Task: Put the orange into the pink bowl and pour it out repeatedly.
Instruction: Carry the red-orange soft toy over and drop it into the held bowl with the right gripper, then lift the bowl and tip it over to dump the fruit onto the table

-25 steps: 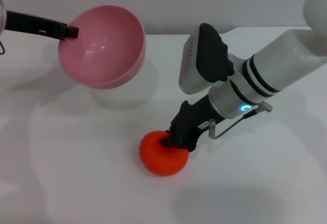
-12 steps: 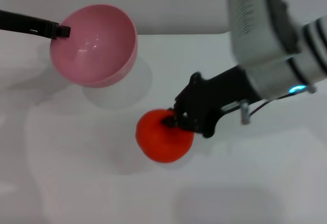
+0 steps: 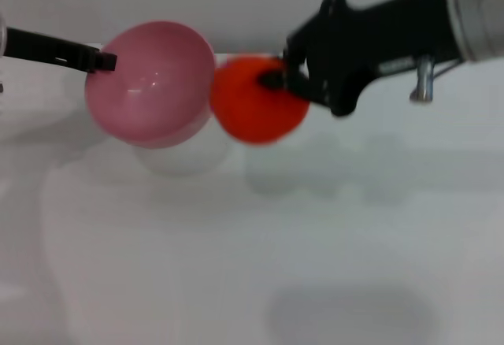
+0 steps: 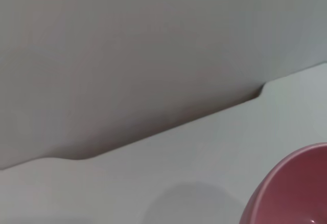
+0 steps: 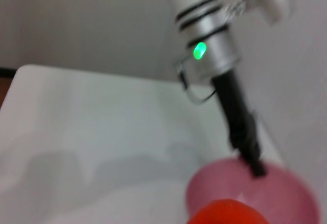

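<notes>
A plain white surface (image 3: 236,266) fills the near part of the head view, with soft grey shadows on it. Beyond it, lifted above the surface, are one orange (image 3: 258,99) and one pink bowl (image 3: 150,85), each carried by one of two end effectors. The orange is bright orange-red and roundish with a matte skin; it hangs in the air just to the right of the bowl, its edge meeting the bowl's rim in the head view, though whether they actually touch cannot be told. The right end effector (image 3: 277,77), black and reaching in from the right, is clamped on the orange's upper right side, so the fruit sits at its tip, lower and to its left. The pink bowl is smooth, glossy and deep, tilted so its opening faces the camera, with nothing visible inside. The left end effector (image 3: 102,61), a slim black arm coming from the left, grips the bowl's rim at its upper left edge. In the right wrist view the orange (image 5: 227,213) sits nearest, the bowl (image 5: 286,193) behind it, and the left end effector (image 5: 255,168) pinches the far rim. The left wrist view shows only a curved slice of the bowl (image 4: 291,193) above the surface (image 4: 153,173).
</notes>
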